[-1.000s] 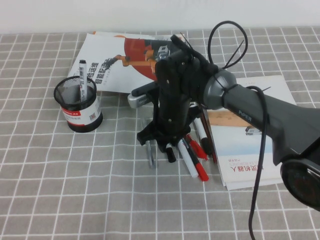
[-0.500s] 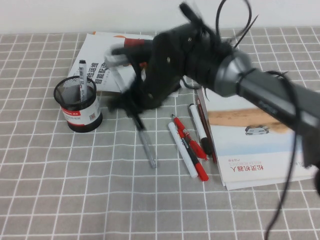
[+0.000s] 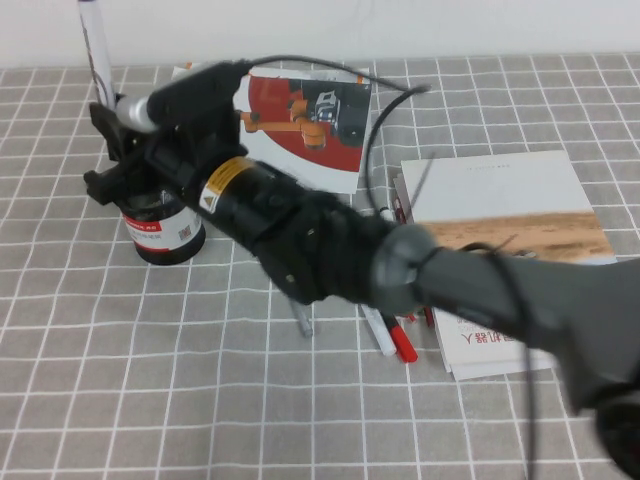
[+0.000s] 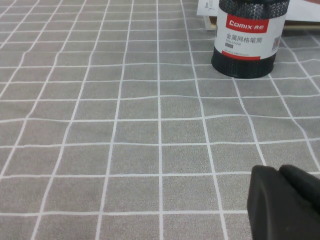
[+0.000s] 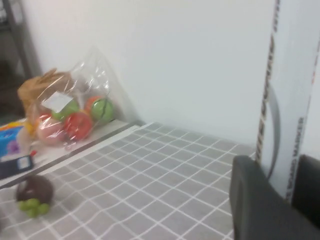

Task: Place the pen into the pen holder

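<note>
My right gripper (image 3: 108,140) has reached across to the far left and is shut on the pen (image 3: 95,50), whose white barrel stands upright above it. In the right wrist view the white barrel with dark print (image 5: 290,90) sits between the two black fingers (image 5: 252,205). The pen holder (image 3: 165,228), black mesh with a red-and-white label, stands just below and beside that gripper, its top hidden by the arm. The left wrist view shows the pen holder (image 4: 248,37) across the cloth, and the left gripper (image 4: 282,200) low over the cloth, shut and empty.
Several pens lie mid-table: a slim grey pen (image 3: 303,322), a white marker (image 3: 378,332) and a red pen (image 3: 403,345). A booklet (image 3: 310,120) lies at the back, another (image 3: 500,200) at the right. A bag of fruit (image 5: 70,115) sits beyond the table.
My right arm has swung from the pens in the middle to the far left, carrying the pen up to just above the pen holder. The arm now hides the holder's top.
</note>
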Robot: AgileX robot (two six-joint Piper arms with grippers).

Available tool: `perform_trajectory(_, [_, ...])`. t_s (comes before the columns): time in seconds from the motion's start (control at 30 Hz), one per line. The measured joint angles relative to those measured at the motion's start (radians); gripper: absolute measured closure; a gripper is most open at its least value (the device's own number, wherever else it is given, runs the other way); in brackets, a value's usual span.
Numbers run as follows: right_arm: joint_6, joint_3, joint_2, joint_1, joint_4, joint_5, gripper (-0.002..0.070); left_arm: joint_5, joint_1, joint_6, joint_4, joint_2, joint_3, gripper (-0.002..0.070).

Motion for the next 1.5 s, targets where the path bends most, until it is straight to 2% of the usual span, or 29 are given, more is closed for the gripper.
perform_trajectory(0.13, [-0.064,-0.117,0.127,-0.002,0.053,-0.019,0.0577,0.000,0.000,0.000,0.000,0.000,0.000,0.0678])
perform_trajectory(0.33, [-0.099,-0.256,0.249,-0.018,0.096,0.062,0.0577,0.000,0.000,0.000,0.000,0.000,0.000,0.0678])
perform_trajectory(0.4, [-0.099,-0.265,0.255,-0.021,0.103,0.083,0.0551,0.000,0.000,0.000,0.000,0.000,0.000,0.0678])
perform_trajectory(0.47, [-0.103,-0.271,0.255,-0.026,0.111,0.108,0.0475,0.000,0.000,0.000,0.000,0.000,0.000,0.0678])
perform_trajectory(0.57, [-0.121,-0.276,0.253,-0.032,0.144,0.147,0.0298,0.000,0.000,0.000,0.000,0.000,0.000,0.0678])
perform_trajectory(0.6, [-0.124,-0.276,0.250,-0.033,0.151,0.165,0.0259,0.000,0.000,0.000,0.000,0.000,0.000,0.0678])
perform_trajectory(0.67, [-0.126,-0.276,0.234,-0.036,0.153,0.237,0.0238,0.000,0.000,0.000,0.000,0.000,0.000,0.0678])
perform_trajectory(0.73, [-0.128,-0.276,0.202,-0.036,0.142,0.328,0.0294,0.000,0.000,0.000,0.000,0.000,0.000,0.0678])
perform_trajectory(0.87, [-0.123,-0.264,0.059,-0.023,0.044,0.589,0.0568,0.000,0.000,0.000,0.000,0.000,0.000,0.0678])
perform_trajectory(0.97, [-0.061,-0.166,-0.084,0.008,-0.019,0.637,0.0653,0.000,0.000,0.000,0.000,0.000,0.000,0.0678])
perform_trajectory(1.03, [0.002,-0.044,-0.183,0.030,-0.042,0.546,0.0673,0.000,0.000,0.000,0.000,0.000,0.000,0.0678])
perform_trajectory(1.27, [0.070,0.525,-0.483,0.072,-0.087,-0.043,0.0688,0.000,0.000,0.000,0.000,0.000,0.000,0.0678])
perform_trajectory(1.33, [0.071,0.642,-0.542,0.074,-0.131,-0.106,0.0688,0.000,0.000,0.000,0.000,0.000,0.000,0.0678])
perform_trajectory(1.5, [0.114,0.797,-0.687,0.074,-0.277,-0.119,0.0688,0.000,0.000,0.000,0.000,0.000,0.000,0.0678])
